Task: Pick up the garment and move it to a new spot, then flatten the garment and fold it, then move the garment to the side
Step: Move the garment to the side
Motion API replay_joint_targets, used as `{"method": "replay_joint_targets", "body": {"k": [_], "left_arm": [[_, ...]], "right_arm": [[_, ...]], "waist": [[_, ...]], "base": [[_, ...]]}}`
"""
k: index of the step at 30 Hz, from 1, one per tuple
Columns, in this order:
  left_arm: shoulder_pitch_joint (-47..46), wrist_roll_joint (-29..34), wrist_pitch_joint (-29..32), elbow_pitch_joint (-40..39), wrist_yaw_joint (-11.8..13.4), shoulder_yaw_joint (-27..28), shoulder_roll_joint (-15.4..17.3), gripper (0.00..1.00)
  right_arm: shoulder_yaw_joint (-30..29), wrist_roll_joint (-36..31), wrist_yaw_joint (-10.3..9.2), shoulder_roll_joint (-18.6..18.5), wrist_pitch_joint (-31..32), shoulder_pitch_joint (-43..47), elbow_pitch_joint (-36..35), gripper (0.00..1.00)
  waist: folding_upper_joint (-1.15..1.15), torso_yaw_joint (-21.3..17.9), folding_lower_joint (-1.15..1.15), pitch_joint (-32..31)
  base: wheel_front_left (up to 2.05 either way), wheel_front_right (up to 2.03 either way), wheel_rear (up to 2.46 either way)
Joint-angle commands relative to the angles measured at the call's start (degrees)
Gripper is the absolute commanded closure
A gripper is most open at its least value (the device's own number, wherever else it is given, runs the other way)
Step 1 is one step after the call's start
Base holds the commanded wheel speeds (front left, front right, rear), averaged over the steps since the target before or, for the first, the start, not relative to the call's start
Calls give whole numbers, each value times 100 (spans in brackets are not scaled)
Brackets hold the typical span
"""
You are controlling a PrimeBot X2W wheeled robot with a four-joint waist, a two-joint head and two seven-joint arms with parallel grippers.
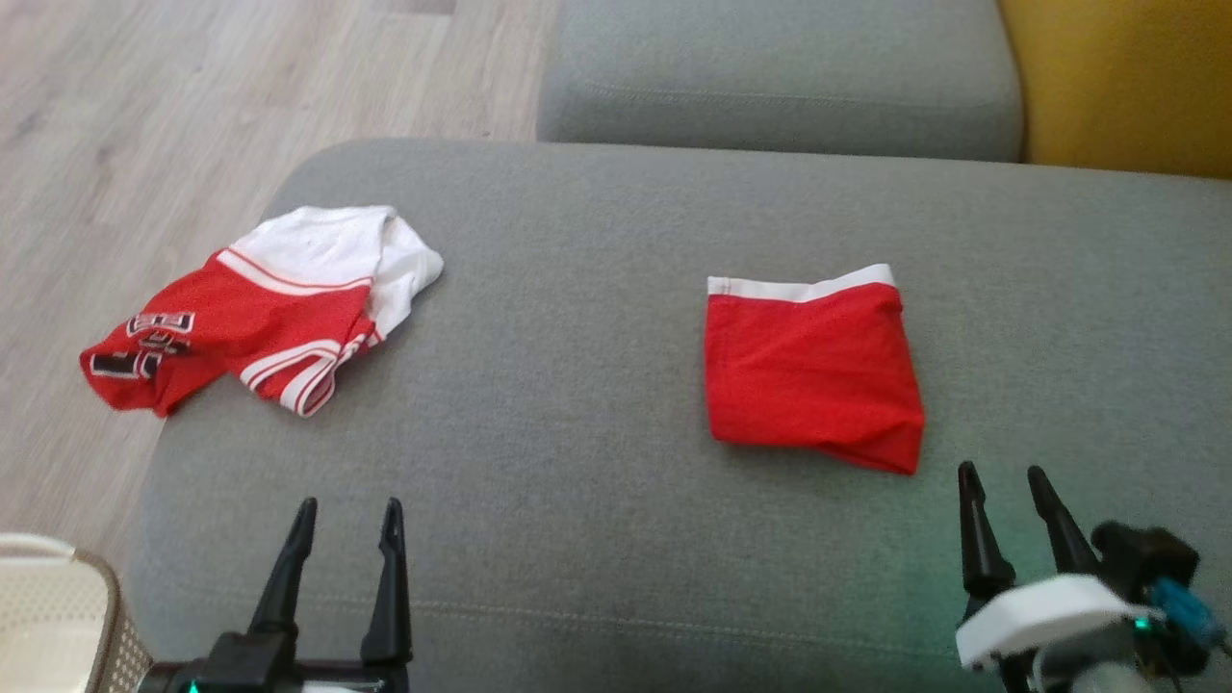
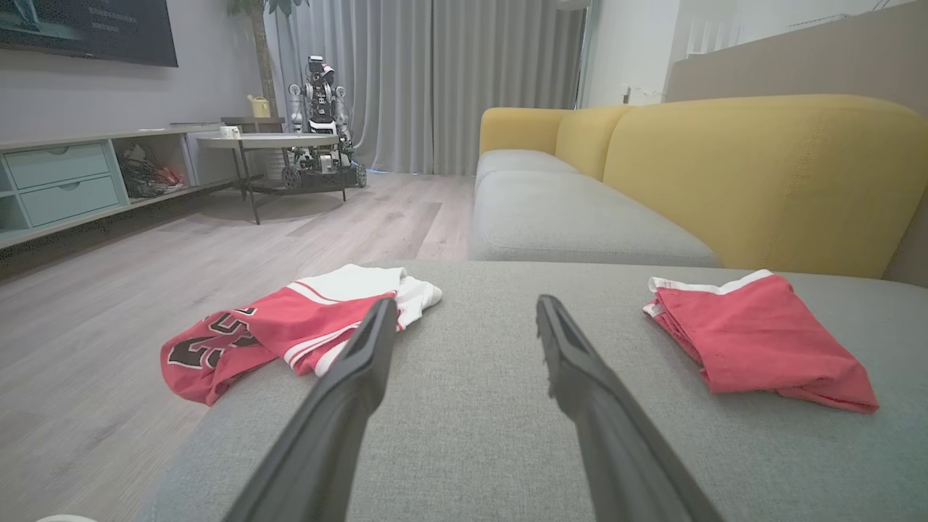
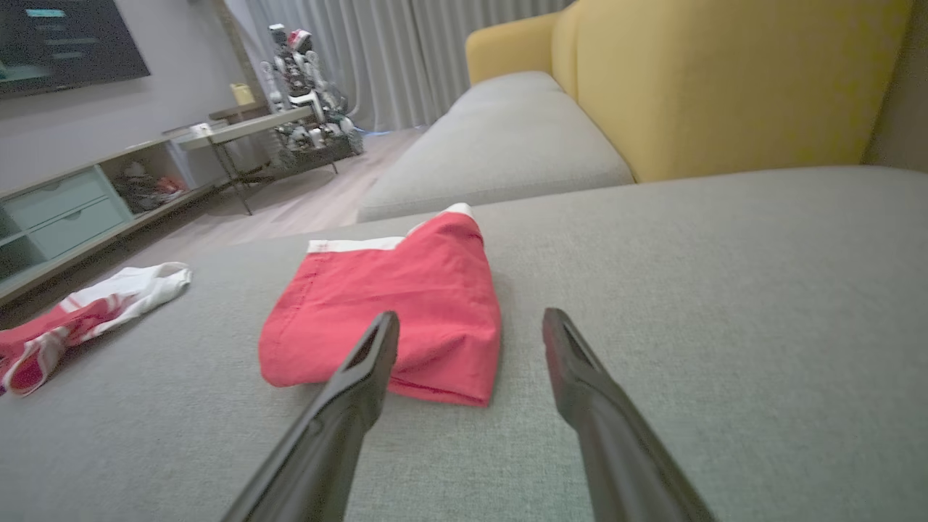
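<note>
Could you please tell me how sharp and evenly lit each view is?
Head view: soft focus, jersey lettering smeared, green glow by the right gripper. Left wrist view: sharpest, even light, shorts crisp. Right wrist view: tilted, softer, no glare.

Matt red cloth garment (image 1: 813, 371), grey woven fabric cushion (image 1: 577, 404), pale wood-grain floor (image 1: 115, 115), perforated plastic basket (image 1: 58, 616)

You've got a red folded garment (image 1: 813, 375) w/ white band, red-white jersey (image 1: 260, 308) w/ black numerals, grey sofa seat (image 1: 577, 404), yellow backrest (image 1: 1126, 77).
</note>
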Motion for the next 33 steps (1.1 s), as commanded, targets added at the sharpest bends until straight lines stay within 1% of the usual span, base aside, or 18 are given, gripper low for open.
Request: {"method": "replay_joint_targets", "body": {"k": [1, 3, 6, 9, 12, 15, 16, 21, 24, 31, 32, 33], "left_arm": [[-304, 40, -31, -145, -24, 85, -26, 0], [-353, 35, -31, -138, -56, 36, -26, 0], [-490, 23, -31, -145, -153, -80, -26, 0], [-737, 1, -31, -148, -235, -219, -26, 0], [-947, -159, -31, -139, -214, -307, -26, 0], [-1114, -237, -31, -131, -189, -390, -26, 0], [-1114, -237, -31, -131, -189, -390, -26, 0], [-1275, -261, -31, -89, -174, -486, -26, 0], [-1310, -265, -31, -102, -146, -484, -26, 0], [-1356, -272, -31, -107, -140, -479, -26, 0], [-1376, -273, -31, -106, -145, -489, -26, 0], [-1394, -276, -31, -108, -145, -496, -26, 0]], "right_arm": [[92, 84, -2, -60, -53, -618, 177, 0], [127, 281, -2, -60, -53, -973, 646, 0], [183, 481, -2, -60, -50, -1672, 1539, 0], [136, 363, -2, -60, 49, -2497, 2372, 0], [-98, 185, -2, -99, 169, -3185, 3064, 0], [-321, 27, -2, -248, 312, -3679, 3647, 0], [-321, 27, -2, -248, 312, -3679, 3647, 0], [-687, -314, -2, -553, 377, -4137, 4350, 0], [-857, -489, -2, -653, 440, -4260, 4645, 0], [-1057, -610, -2, -675, 642, -4420, 5046, 0], [-1089, -595, -2, -670, 667, -4441, 5089, 7], [-1106, -583, -2, -659, 679, -4460, 5121, 54]], "waist": [[0, 99, 0, 99], [0, 169, 0, 195], [0, 293, 0, 489], [0, 417, 0, 795], [0, 545, 0, 1035], [0, 675, 0, 1215], [0, 675, 0, 1215], [0, 847, 0, 1388], [0, 880, 0, 1446], [0, 823, 0, 1552], [0, 821, 0, 1563], [0, 817, 0, 1572]], "base": [[0, 0, 0], [0, 0, 0], [0, 0, 0], [0, 0, 0], [0, 0, 0], [0, 0, 0], [0, 0, 0], [0, 0, 0], [0, 0, 0], [0, 0, 0], [0, 0, 0], [0, 0, 0]]}}
